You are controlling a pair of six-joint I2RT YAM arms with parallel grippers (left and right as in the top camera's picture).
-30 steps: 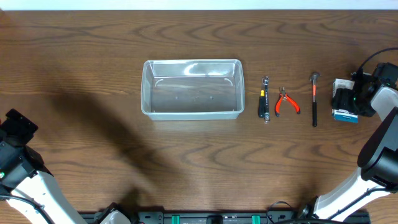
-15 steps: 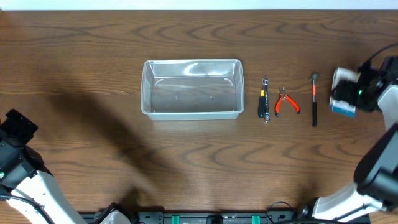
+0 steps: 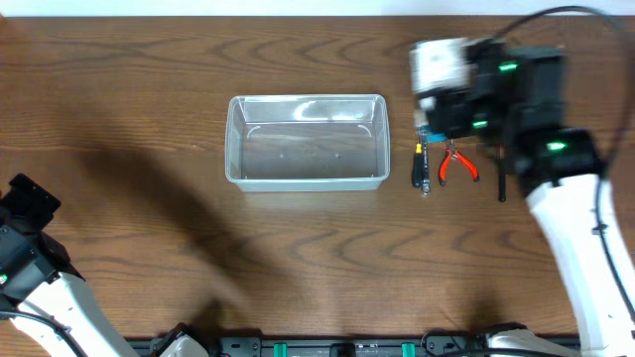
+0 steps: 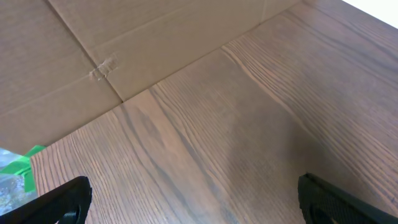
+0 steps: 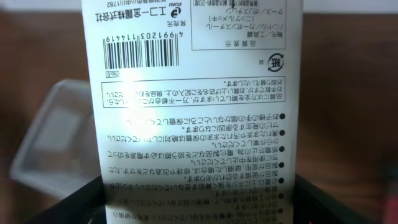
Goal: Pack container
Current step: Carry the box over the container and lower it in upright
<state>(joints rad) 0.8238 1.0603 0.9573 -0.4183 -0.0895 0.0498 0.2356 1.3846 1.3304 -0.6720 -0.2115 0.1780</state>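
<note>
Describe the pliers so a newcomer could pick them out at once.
Start at the clear container mid-table; right of it lies a short row of hand tools, by the held white box. The pliers are the middle one: the only tool with red-orange handles splayed in a V, between a slim black-and-yellow tool and a thin dark rod.

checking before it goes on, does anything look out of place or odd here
Nothing spilled or damaged. The container sits square and empty, the pliers lie straight right of it. Only oddity: the white box is off the table, held in the right gripper.
</note>
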